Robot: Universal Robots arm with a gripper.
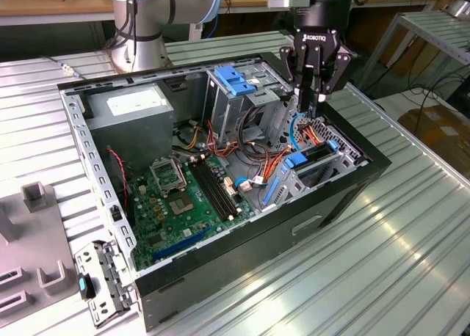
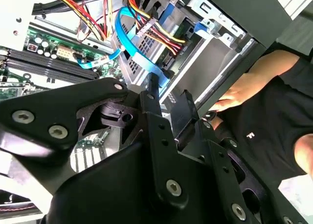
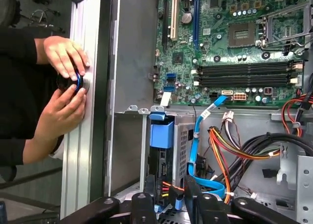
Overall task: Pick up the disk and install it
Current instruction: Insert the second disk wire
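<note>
The tool (image 1: 314,94) hangs over the front end of the open computer case (image 1: 220,248), near the exterior view's right, its black fingers (image 1: 321,78) pointing down into the drive bay. In the exterior view the fingers look drawn close together with nothing visibly between them — the second wrist view shows the finger bars (image 2: 152,104) standing just apart with only a narrow gap, so the tool appears part open and empty, though this is a judgement. The disk (image 1: 312,160) sits directly below and slightly toward the camera from the tool, already lying in the lower bay with its blue rail frame showing; its long axis runs across the case front, slanting from the exterior view's left up toward the right. In the first wrist view the disk (image 3: 161,141) appears seated in its slot beside the blue data cable (image 3: 198,150) and the orange-red power wires (image 3: 230,145). From how it lies, the installing seems largely done. The blue-topped drive cage (image 1: 239,83) stands just beside the tool, the motherboard (image 1: 183,196) lies in the case floor, and the grey power supply (image 1: 132,108) sits at the far corner. The case rests on a ribbed metal surface (image 1: 382,255). A person's hands (image 3: 66,87) hold a small round object against the ribbed metal beside the case; wooden benches stand behind.
</note>
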